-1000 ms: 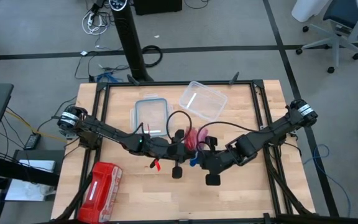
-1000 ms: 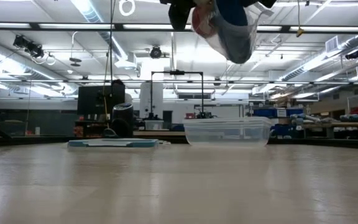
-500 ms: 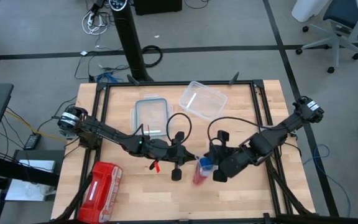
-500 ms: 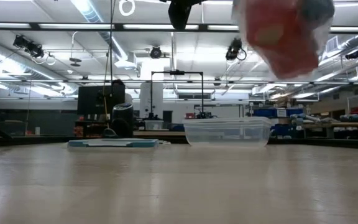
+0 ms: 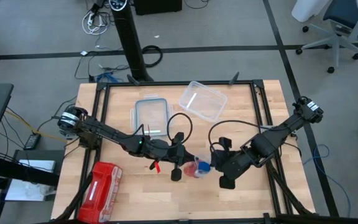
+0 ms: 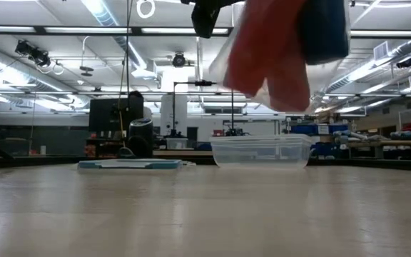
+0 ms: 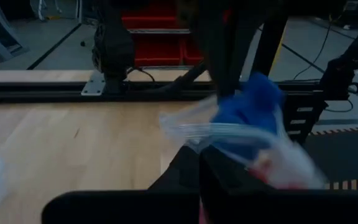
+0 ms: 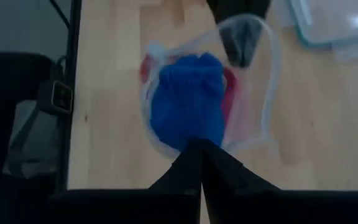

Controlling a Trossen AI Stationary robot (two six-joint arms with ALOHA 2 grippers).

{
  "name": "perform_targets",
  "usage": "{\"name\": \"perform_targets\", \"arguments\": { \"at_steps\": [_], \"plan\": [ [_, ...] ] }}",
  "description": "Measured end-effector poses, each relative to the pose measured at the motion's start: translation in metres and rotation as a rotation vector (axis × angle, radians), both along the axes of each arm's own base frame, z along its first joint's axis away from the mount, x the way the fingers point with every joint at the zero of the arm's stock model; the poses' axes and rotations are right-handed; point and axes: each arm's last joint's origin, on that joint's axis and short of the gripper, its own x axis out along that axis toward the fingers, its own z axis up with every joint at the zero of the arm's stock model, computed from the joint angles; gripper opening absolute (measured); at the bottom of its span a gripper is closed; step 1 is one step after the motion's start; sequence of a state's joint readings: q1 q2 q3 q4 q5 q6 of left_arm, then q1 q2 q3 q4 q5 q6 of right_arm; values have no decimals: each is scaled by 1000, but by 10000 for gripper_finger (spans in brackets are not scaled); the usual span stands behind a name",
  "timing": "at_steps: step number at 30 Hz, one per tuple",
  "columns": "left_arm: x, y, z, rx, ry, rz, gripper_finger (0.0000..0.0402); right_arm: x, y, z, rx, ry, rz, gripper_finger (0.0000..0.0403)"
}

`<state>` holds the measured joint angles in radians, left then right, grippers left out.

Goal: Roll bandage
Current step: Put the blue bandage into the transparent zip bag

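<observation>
Bandage (image 8: pixel 185 112) looks soft and light inside a clear bag (image 8: pixel 253 81) at centre frame, pinched by both shut jaws; grab its middle.

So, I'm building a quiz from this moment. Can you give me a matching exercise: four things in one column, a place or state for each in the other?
Things:
1. bandage
2. red pouch
3. clear tub
4. lid

Places or states:
A. lies flat on the table beside the tub
B. near the table's front-left corner
C. blue, inside a clear bag held above the table
D. empty, at the table's far edge

Pairs: 1-C, 2-B, 3-D, 4-A
</observation>
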<state>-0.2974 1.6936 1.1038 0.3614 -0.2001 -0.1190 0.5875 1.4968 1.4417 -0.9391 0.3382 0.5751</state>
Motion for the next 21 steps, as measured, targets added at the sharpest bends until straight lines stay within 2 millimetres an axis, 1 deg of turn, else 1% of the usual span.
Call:
{"name": "perform_targets", "arguments": {
  "at_steps": [1, 3, 4, 8, 11, 13, 15, 16, 18, 19, 20, 21],
  "plan": [
    [0, 0, 0, -11, 5, 3, 1, -2, 0, 5, 3, 3, -9, 4],
    [0, 0, -1, -19, 17, 6, 1, -4, 5, 16, -26, -68, -5, 4],
    [-1, 0, -2, -22, 28, 9, 1, -4, 7, 17, -48, -90, 11, 4],
    [-1, 1, -4, -34, 44, 20, 1, 3, 8, 11, -42, -68, 38, 3],
    [-1, 1, -4, -36, 41, 20, 1, 2, 6, 10, -19, -42, 25, 2],
    [-1, 1, -4, -35, 42, 20, 1, 2, 7, 11, -26, -59, 21, 3],
    [-1, 0, -3, -39, 37, 10, 1, 8, 9, 9, -53, -86, 14, 4],
    [-1, 0, -3, -42, 33, 5, 1, 13, 8, 6, -49, -78, 22, 4],
    [-1, 0, -3, -44, 36, 2, 1, 19, 3, -3, 16, 20, 69, 3],
    [-1, 0, -3, -48, 37, 3, 1, 19, 1, -3, 45, 57, 78, 3],
    [-1, 0, -3, -56, 34, 5, 1, 18, -1, 1, 51, 46, 65, 2],
    [0, 0, -2, -64, 26, 5, 1, 18, 1, 6, 33, -12, 55, 2]
  ]
}}
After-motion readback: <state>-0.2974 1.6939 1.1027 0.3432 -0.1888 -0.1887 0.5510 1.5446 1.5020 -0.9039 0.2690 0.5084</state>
